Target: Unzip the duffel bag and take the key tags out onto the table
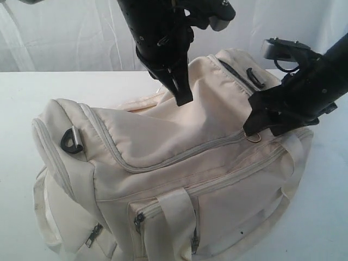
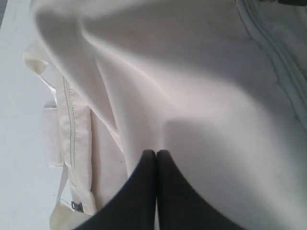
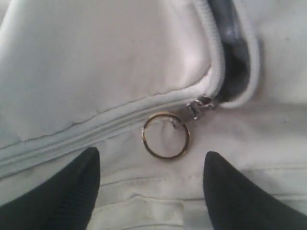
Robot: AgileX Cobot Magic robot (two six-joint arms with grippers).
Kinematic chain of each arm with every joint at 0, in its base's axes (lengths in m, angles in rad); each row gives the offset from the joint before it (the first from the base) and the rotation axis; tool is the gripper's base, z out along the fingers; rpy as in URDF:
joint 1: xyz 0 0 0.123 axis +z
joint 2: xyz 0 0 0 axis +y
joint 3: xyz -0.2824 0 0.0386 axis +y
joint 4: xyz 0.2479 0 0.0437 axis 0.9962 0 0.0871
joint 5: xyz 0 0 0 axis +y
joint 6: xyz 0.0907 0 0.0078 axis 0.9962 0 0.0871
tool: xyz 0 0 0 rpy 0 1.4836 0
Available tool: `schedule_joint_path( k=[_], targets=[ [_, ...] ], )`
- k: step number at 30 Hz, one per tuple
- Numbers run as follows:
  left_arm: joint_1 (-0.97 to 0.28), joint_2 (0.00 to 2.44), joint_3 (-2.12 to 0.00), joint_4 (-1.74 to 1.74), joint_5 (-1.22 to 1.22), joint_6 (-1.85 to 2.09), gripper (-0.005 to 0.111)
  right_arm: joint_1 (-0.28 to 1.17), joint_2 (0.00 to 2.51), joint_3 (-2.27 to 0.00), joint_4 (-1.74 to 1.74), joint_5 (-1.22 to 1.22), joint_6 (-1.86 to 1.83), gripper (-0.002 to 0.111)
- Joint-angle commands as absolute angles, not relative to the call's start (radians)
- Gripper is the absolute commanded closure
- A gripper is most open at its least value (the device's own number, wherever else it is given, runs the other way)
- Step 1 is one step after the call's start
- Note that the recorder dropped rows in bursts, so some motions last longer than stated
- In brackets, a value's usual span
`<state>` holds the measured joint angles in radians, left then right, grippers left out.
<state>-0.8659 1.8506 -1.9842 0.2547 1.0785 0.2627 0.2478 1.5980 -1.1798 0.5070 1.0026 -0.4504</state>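
Observation:
The cream duffel bag (image 1: pixel 179 163) lies on the white table (image 1: pixel 22 98). My left gripper (image 1: pixel 183 99) (image 2: pixel 156 153) is shut, its black tips pinched on the bag's top fabric (image 2: pixel 192 86), which rises in a fold to them. My right gripper (image 1: pixel 263 130) (image 3: pixel 150 158) is open and hovers just over the main zip's metal pull ring (image 3: pixel 165 135) (image 1: pixel 254 137), touching nothing. Beyond the slider (image 3: pixel 199 106) the zip is parted a short way, showing dark lining (image 3: pixel 230 57). The key tags are hidden.
A black D-ring (image 1: pixel 72 140) sits on the bag's near left end. Strap handles (image 1: pixel 176 217) and zipped side pockets (image 1: pixel 139 219) face the front. Bare table shows to the left of the bag and at the right edge (image 1: pixel 331 179).

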Motion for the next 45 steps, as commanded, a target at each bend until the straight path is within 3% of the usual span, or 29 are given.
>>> schedule_joint_path(
  k=[1,16,25,31,42,45],
  targets=[
    [-0.868,1.839,-1.979,0.255,1.122,0.249,0.107,0.274,1.627,-1.174,0.496,0.976,-0.441,0.049],
    [-0.868,1.839,-1.979,0.239,1.116,0.249,0.107,0.279,1.730,-1.174,0.474,0.908,-0.396,0.051],
    [-0.868,1.839,-1.979,0.234,1.112,0.249,0.107,0.279,1.738,-1.176,0.498,0.916,-0.399,0.090],
    [-0.868,1.839,-1.979,0.233,1.110,0.249,0.107,0.279,1.664,-1.176,0.566,0.916,-0.440,0.106],
    [-0.868,1.840,-1.906,0.159,0.991,0.236,0.107,0.279,1.600,-1.217,0.640,0.955,-0.501,0.106],
    [-0.868,1.840,-1.846,0.117,0.848,0.252,0.105,0.254,1.557,-1.243,0.461,0.904,-0.392,0.093]
  ],
)
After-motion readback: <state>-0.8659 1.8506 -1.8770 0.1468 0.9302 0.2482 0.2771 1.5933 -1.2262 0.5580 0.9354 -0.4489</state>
